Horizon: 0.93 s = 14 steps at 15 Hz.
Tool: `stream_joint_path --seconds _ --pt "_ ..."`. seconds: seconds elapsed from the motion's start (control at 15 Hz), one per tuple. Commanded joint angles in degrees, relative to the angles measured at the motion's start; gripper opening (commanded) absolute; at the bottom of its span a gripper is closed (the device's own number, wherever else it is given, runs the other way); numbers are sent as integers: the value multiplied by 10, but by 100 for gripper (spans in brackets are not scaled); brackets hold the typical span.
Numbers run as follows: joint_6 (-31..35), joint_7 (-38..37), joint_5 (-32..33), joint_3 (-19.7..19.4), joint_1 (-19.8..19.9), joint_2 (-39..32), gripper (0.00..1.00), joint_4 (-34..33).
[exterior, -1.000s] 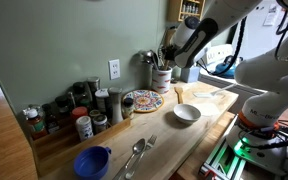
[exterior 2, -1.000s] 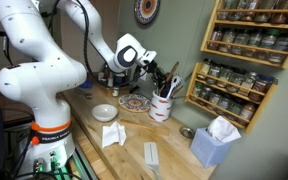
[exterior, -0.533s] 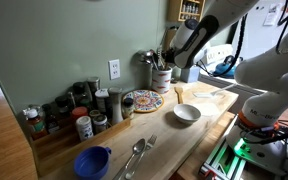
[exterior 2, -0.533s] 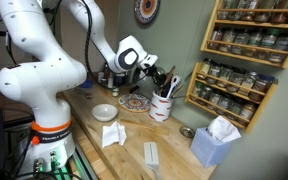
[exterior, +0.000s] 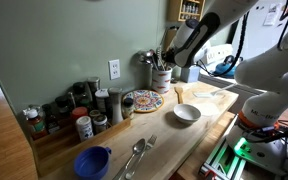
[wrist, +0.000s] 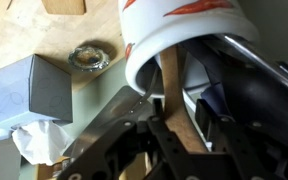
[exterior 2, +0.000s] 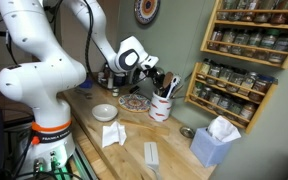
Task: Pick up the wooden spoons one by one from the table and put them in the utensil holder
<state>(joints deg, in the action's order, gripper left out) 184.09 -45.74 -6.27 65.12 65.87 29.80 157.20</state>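
My gripper is opening around a light-tan wooden spoon. The spoon's far end reaches inside the rim of the pale utensil holder. In both exterior views the gripper hangs just above the holder, which has dark tool handles sticking out. Another wooden spoon lies on the light wooden table beside the holder.
A white bowl, a patterned plate, a blue bowl, metal spoons and spice jars stand on the table. A tissue box, a napkin and a wall spice rack are nearby.
The gripper has edged slightly closer to the utensil holder and is opening around the spoon. The spoon has shifted too, but nothing else has moved.
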Motion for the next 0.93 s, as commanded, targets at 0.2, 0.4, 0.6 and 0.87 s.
stream_joint_path --seconds 0.2,0.4,0.6,0.87 --pt "-44 60 -23 -137 -127 -19 96 -9" --pt "-131 104 -22 -255 -253 -34 100 -15" --pt "-230 140 -34 -375 -379 -17 100 -18" --pt "-401 165 -35 -520 -510 12 100 -33"
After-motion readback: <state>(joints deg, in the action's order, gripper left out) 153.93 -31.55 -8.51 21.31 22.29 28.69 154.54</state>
